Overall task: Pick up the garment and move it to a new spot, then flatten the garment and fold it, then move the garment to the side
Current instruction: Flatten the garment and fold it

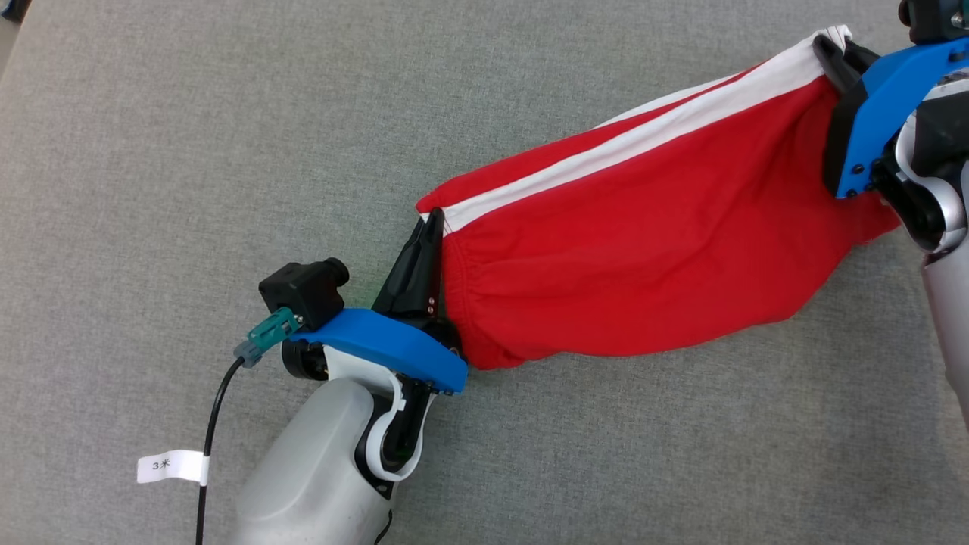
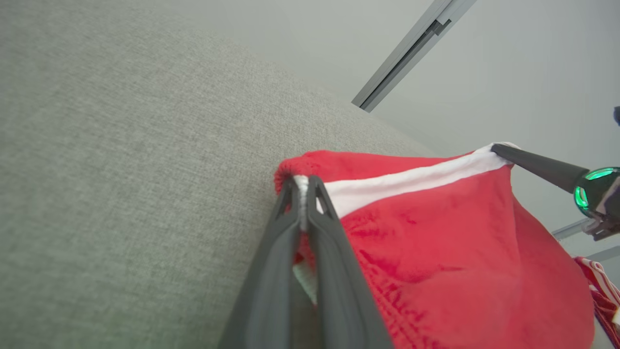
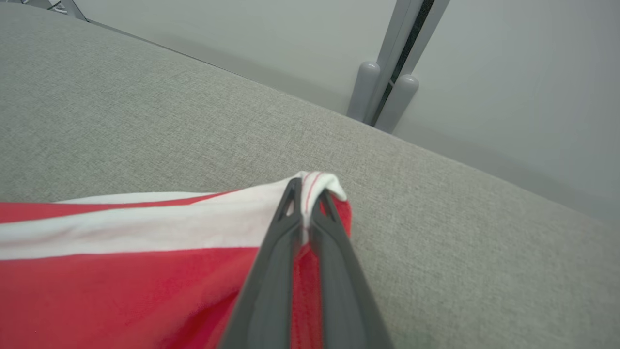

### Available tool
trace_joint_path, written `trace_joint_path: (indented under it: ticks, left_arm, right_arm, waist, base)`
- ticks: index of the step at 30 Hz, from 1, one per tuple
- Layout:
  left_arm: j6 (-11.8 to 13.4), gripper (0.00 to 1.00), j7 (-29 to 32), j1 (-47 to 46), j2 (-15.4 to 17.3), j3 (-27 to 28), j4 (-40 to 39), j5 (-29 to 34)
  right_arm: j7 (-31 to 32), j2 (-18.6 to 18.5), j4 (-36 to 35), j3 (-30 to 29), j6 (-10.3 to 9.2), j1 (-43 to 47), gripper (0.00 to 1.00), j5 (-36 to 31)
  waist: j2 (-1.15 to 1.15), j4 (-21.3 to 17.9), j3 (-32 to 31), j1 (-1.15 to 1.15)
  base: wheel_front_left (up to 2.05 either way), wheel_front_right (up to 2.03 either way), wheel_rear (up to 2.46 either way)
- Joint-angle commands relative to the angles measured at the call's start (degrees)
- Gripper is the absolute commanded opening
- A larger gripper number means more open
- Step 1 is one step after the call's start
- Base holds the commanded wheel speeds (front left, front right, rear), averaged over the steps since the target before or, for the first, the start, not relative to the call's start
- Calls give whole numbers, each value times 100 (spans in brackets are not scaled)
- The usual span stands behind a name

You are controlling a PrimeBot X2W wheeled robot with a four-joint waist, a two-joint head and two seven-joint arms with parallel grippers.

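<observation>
The left tool [image 1: 432,227] is clamped shut on the waistband corner of the red shorts [image 1: 643,250]. The right tool [image 1: 827,47] is pinched closed on the white-striped hem corner. The shorts hang stretched between them over the grey surface [image 1: 227,113].

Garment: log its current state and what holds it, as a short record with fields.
garment: red, white side stripe, stretched out, held at both ends, lower edge sagging
left gripper: shut on the gathered end
right gripper: shut on the striped opposite corner
surface: grey fabric, beneath the garment
fold: in half, one leg over the other
</observation>
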Motion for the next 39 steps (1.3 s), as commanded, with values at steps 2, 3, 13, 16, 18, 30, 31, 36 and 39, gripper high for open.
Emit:
trace_joint_path:
  ticks: [2,3,13,16,18,30,31,36,39]
  left_arm:
    - [-57,39,-47,-107,-4,-7,96,-67]
    - [-65,60,-66,-111,-12,-18,138,-92]
    - [-276,100,-167,102,-4,-83,297,-128]
    - [-324,100,-187,275,129,21,283,-6]
    - [-326,100,-190,396,153,208,203,79]
    - [-434,100,-189,1016,121,1579,-823,2171]
    - [-441,100,-188,1042,104,1647,-871,2344]
    - [-492,100,-189,1106,35,1849,-1003,2741]
    - [-508,100,-189,1098,7,1860,-1033,2811]
  right_arm:
    - [-87,22,128,33,1,-144,40,19]
    - [-152,50,184,29,1,-182,100,56]
    - [-486,-41,552,255,1,40,100,418]
    - [-530,-100,513,341,1,188,100,601]
    - [-579,-167,482,312,1,311,100,742]
    - [-638,-136,587,-580,2,1285,100,953]
    - [-659,-93,603,-674,2,1318,100,890]
    - [-762,107,742,-1004,1,1312,100,551]
    - [-796,122,831,-1155,1,1234,100,320]
  waist:
    - [0,16,22,-1]
    - [0,20,29,-1]
    - [0,71,-334,-1]
    - [0,40,-524,-1]
    - [0,40,-645,-1]
    - [0,225,-915,-1]
    - [0,238,-886,-1]
    - [0,319,-718,-1]
    - [0,376,-639,-1]
  base:
    - [0,0,0]
    - [0,0,0]
    - [0,0,0]
    - [0,0,0]
    - [0,0,0]
    - [0,0,0]
    - [0,0,0]
    - [0,0,0]
    - [0,0,0]
